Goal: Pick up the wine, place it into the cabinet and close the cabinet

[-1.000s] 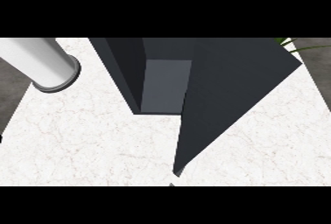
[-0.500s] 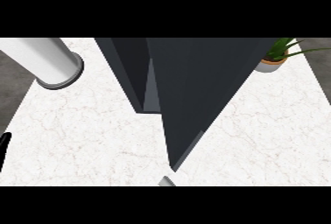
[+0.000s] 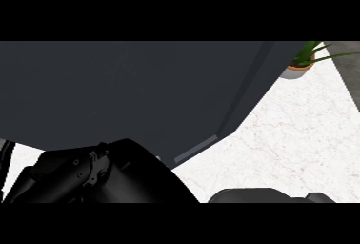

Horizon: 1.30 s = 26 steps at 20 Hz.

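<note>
The dark cabinet (image 3: 141, 95) fills most of the head view, and its door's lower edge (image 3: 200, 150) runs down toward the middle. My right hand (image 3: 91, 176) is a large black mass at the lower left, right up against the door's bottom. Only a thin black sliver of my left hand (image 3: 6, 159) shows at the left edge. The wine is not visible anywhere.
White marble counter (image 3: 295, 143) shows at the right. A potted plant (image 3: 302, 64) stands at the far right corner. A dark grey rounded part (image 3: 246, 195), probably my arm, lies along the bottom edge.
The cabinet's dark face has swung across and now covers nearly the whole view, hiding the inside and the pale cylinder at the left. My right hand has come up into view.
</note>
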Motion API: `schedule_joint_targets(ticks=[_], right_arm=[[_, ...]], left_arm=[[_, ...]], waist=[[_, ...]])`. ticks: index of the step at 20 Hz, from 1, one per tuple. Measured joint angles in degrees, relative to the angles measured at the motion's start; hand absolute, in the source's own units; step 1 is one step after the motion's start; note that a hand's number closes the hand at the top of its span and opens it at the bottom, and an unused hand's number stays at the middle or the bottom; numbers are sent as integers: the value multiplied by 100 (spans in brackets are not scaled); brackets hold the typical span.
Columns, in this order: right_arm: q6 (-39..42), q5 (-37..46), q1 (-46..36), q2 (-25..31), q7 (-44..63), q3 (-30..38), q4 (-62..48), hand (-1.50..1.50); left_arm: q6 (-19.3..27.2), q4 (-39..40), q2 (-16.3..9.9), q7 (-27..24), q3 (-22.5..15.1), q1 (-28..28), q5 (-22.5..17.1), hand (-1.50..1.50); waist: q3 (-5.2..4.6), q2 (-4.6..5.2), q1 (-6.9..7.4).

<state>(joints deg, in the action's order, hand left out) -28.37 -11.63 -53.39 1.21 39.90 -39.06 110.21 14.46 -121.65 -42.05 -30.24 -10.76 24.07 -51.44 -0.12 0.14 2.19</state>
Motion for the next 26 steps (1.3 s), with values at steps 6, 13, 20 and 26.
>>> schedule_joint_targets(ticks=[6, 13, 20, 26], right_arm=[[254, -26, -1017, -94, -512, 516, -1486, 150], [757, -64, -1496, -123, -1291, 1168, -3014, 150], [1373, -138, -1653, -124, -2105, 1603, -4009, 150], [1813, -117, -1639, -89, -2727, 1774, -4462, 150]], left_arm=[[81, -27, 146, 145, 16, -100, 83, -150], [-26, 217, 316, 202, 126, -227, 231, -150], [-141, 166, 379, 399, 339, -210, 256, -150], [-195, 156, 436, 511, 332, -241, 338, -150]], waist=[[3, 2, -52], [-1, -5, -78], [-13, -80, -60], [-30, -171, -30]])
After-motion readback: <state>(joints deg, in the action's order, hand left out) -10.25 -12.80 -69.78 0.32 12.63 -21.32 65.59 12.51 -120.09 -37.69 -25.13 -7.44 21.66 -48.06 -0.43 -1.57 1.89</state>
